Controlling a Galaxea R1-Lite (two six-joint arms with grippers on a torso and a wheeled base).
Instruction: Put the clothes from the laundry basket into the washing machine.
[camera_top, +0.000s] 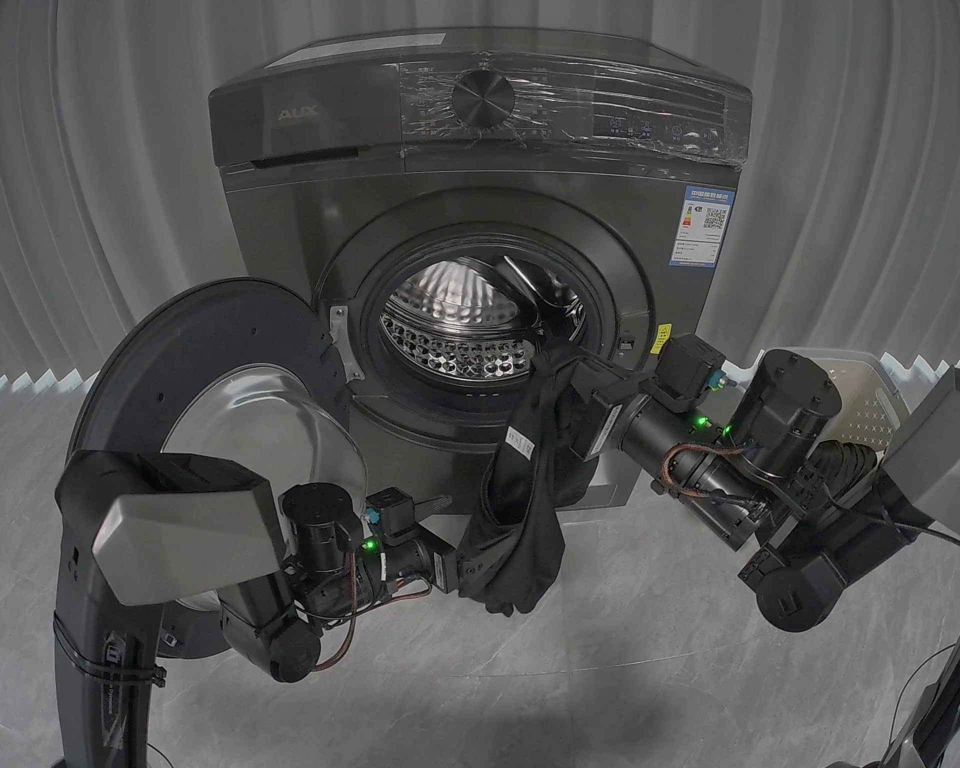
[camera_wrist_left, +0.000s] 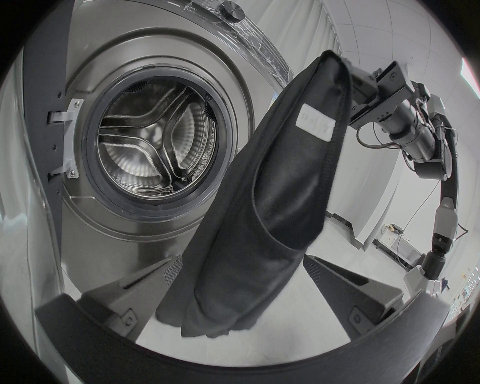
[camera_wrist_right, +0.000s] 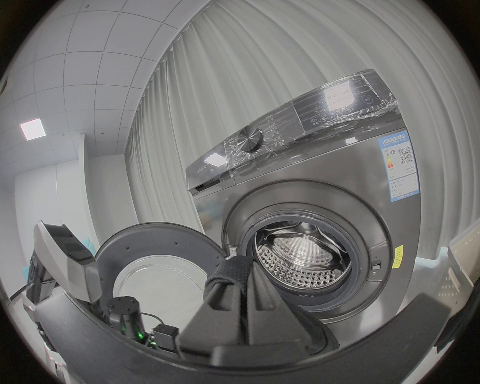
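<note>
The washing machine stands in the middle of the head view. Its round door is swung open to the left, and the shiny drum shows inside the hole. A long black garment hangs down in front of the machine, just below the hole. The right gripper, a bit right of the middle, holds its top end. The left gripper, lower in the frame, sits at the garment's bottom end. A white laundry basket peeks out near the right edge, behind the right arm.

From the head view you cannot tell how the left gripper's fingers stand. The left wrist view shows the two fingers spread wide. The garment hangs between them and is not squeezed. There is also a white tag on the cloth. In the right wrist view, the right gripper's fingers are pressed tight together, with the garment caught between them.
</note>
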